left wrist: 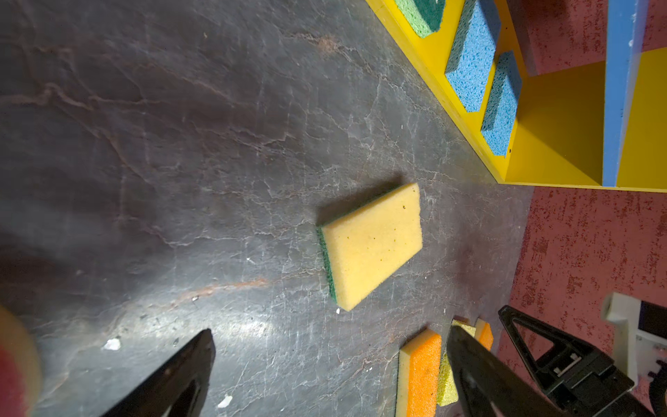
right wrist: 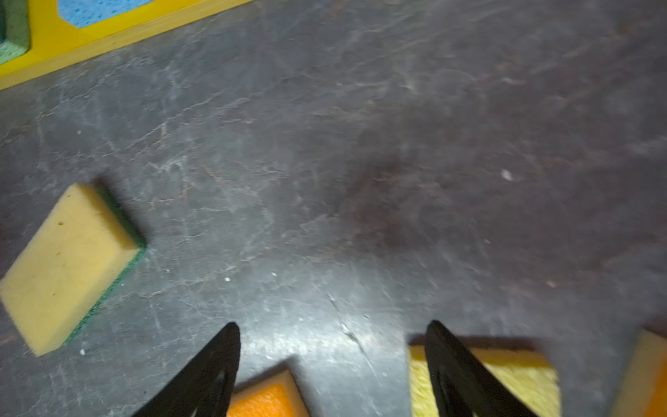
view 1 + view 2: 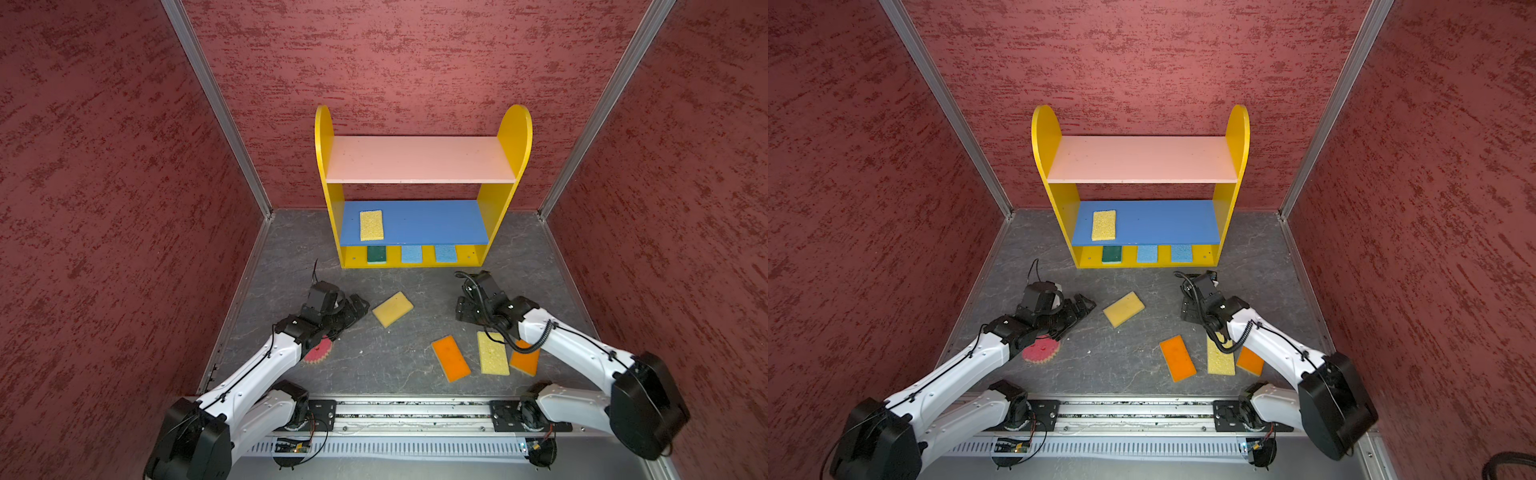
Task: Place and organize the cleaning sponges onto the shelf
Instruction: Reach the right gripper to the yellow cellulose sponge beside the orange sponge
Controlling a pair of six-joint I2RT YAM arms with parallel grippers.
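The shelf (image 3: 324, 137) stands at the back. Its blue board holds a pale yellow sponge (image 3: 371, 225); its base holds a green sponge (image 3: 376, 254) and two blue sponges (image 3: 411, 254). On the floor lie a yellow green-backed sponge (image 3: 392, 309), an orange sponge (image 3: 450, 358), a pale yellow sponge (image 3: 493, 353), a second orange sponge (image 3: 524, 360) and a round pink-red sponge (image 3: 318, 351) half under the left arm. My left gripper (image 1: 330, 330) is open, just left of the green-backed sponge (image 1: 371, 245). My right gripper (image 2: 332, 324) is open over bare floor, empty.
Red textured walls (image 3: 124, 166) close in the left, right and back sides. The shelf's pink top board (image 3: 419, 160) has nothing on it. A metal rail (image 3: 411, 415) with both arm bases runs along the front edge of the grey floor (image 3: 291, 257).
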